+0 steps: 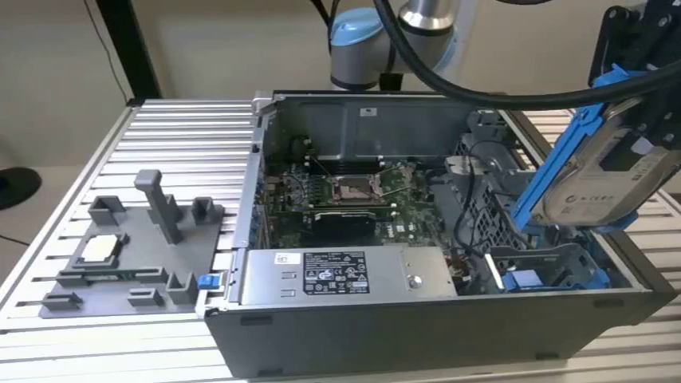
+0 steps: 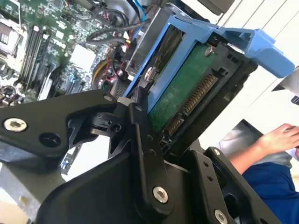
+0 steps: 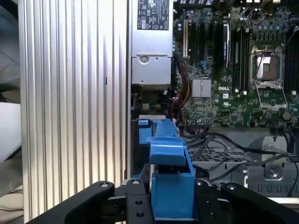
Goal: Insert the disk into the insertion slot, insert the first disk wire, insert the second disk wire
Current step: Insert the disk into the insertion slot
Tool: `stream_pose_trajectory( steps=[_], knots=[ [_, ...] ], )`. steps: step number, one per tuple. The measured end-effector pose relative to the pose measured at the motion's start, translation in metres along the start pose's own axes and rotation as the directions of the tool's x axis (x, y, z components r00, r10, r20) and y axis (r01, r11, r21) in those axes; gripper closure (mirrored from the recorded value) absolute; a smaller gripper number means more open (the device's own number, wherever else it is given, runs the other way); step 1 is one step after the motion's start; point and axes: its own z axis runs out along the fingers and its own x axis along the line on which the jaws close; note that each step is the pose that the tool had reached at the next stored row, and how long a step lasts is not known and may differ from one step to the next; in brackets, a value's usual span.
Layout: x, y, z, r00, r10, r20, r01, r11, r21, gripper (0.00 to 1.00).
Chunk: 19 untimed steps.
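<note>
Open computer case (image 1: 426,335) lies on its side on a ribbed metal table (image 1: 181,136), inside facing up. Gripper (image 1: 639,120) hangs above the end of the case at the exterior view's right.

Fingers (image 3: 136,200) clamped on the disk (image 1: 596,187), one on each side of its blue carrier frame (image 3: 170,186); the grip is plain in both wrist views. Disk nearly upright, white label facing the exterior camera. Green circuit board and connector row are seen in the second wrist view (image 2: 184,95).

Disk is over the case, lower end just above the insertion slot (image 1: 553,255), not yet in it. Slot sits inside the case at that same end, blue tab (image 1: 524,280) at its mouth.

Also inside the case: labelled power-supply box (image 1: 340,275) along the near wall, motherboard (image 1: 340,191) mid-floor, loose dark cables (image 3: 219,144) between board and slot.

Outside the case, at the exterior view's left: grey fixture (image 1: 127,247) on the table.

A person's hand (image 2: 280,137) shows beyond the case in the second wrist view
</note>
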Motion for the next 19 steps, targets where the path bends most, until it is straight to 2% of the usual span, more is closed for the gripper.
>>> stream_pose_trajectory(
  steps=[15, 19],
  knots=[
    [0.0012, -0.0008, 0.0188, 1.0000, 0.006, -0.0030, -0.006, 1.0000, 0.0002, 1.00],
    [0.0012, -0.0009, 0.0207, 1.0000, 0.006, -0.0034, -0.006, 1.0000, 0.0002, 1.00]
  ],
)
